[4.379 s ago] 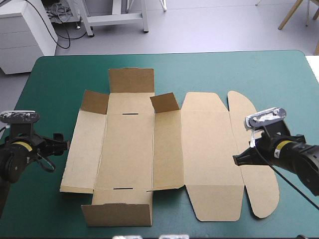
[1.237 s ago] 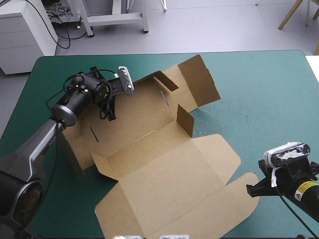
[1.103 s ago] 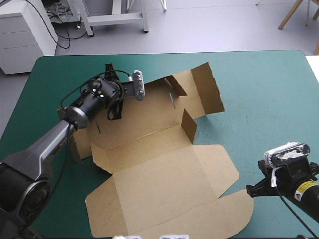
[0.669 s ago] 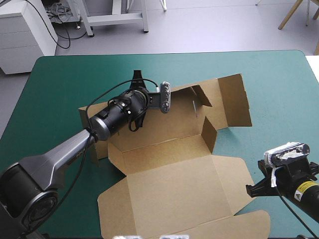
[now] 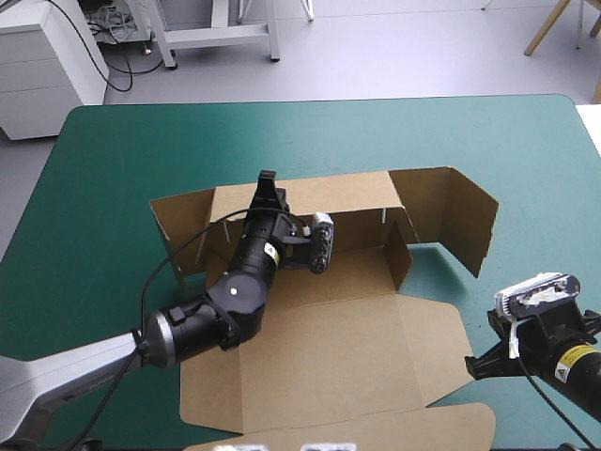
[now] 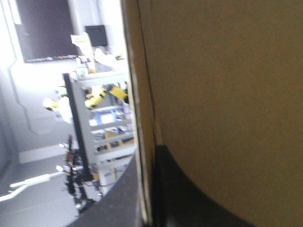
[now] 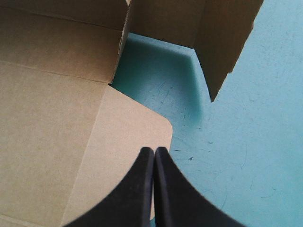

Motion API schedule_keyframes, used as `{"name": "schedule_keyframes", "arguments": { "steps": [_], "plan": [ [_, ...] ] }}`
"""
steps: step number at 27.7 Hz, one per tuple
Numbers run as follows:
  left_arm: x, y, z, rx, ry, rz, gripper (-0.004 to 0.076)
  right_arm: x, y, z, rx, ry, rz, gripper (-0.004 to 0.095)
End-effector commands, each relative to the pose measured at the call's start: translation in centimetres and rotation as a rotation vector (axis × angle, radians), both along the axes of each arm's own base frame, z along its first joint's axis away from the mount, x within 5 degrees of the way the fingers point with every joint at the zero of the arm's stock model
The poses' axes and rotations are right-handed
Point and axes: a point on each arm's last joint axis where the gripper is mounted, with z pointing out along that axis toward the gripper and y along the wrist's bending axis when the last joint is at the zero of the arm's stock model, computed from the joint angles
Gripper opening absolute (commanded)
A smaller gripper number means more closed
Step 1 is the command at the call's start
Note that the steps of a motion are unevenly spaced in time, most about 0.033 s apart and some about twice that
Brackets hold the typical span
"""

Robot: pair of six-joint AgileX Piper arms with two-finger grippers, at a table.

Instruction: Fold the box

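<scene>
The brown box (image 5: 329,338) lies partly raised in the middle of the table. Its long back wall stands upright, a side flap (image 5: 465,221) is angled up at the right, and the lid panel lies flat toward the near edge. My left gripper (image 5: 267,184) reaches over the box floor and is shut on the back wall's top edge. In the left wrist view the board (image 6: 227,71) runs between the black fingers (image 6: 189,194). My right gripper (image 5: 472,365) is shut and holds nothing. It hovers by the lid's rounded corner (image 7: 142,127), tips (image 7: 154,150) together.
Bare teal-green cover (image 5: 122,150) lies to the left of the box and beyond it, and more (image 7: 246,142) to its right. A short inner flap (image 5: 399,254) stands upright inside the box near the right end.
The left gripper has swung rightward and nearer with the back wall in its grip. The whole box turned with it until that wall runs along the far edge. The right arm moved a little.
</scene>
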Motion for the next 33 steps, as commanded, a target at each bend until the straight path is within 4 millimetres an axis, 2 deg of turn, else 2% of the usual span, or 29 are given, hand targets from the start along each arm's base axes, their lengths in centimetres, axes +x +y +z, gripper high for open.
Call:
{"name": "schedule_keyframes", "arguments": {
  "steps": [1,5,12,14,19,22,24,27,30,33],
  "plan": [
    [-1.9,-0.1,1.7,0.010,-0.227,-0.084,-0.0010,0.2,0.1,1.0,0.013,-0.069,0.006,-0.0019],
    [-2.2,0.2,0.3,0.031,-0.199,-0.083,-0.0010,0.3,0.1,1.2,0.019,-0.090,0.007,-0.0019],
    [-2.2,0.3,0.3,0.019,-0.195,-0.076,-0.0010,0.7,0.2,1.8,0.042,-0.173,0.011,0.0010],
    [-2.2,0.3,0.3,0.019,-0.195,-0.076,-0.0010,0.9,0.3,1.9,0.044,-0.183,0.010,0.0087],
    [-2.2,0.3,0.3,0.019,-0.196,-0.077,-0.0010,2.0,0.9,2.5,0.143,-0.231,-0.018,0.0607],
    [-2.2,0.3,0.3,0.019,-0.196,-0.077,-0.0010,3.2,1.4,2.3,0.142,-0.220,-0.019,0.0835],
    [-2.2,0.3,0.3,0.019,-0.196,-0.077,-0.0010,4.2,1.7,2.1,0.147,-0.185,-0.036,0.0891],
    [-2.2,0.2,0.3,0.018,-0.195,-0.079,-0.0010,6.3,2.5,2.6,0.136,-0.146,-0.046,0.0891],
    [-2.2,0.2,0.2,0.020,-0.193,-0.080,-0.0010,8.6,3.4,4.1,0.138,-0.140,-0.053,0.0891],
    [-2.2,0.2,0.2,0.020,-0.193,-0.080,-0.0010,11.1,4.1,6.5,0.101,-0.149,-0.064,0.0891]
  ]
}}
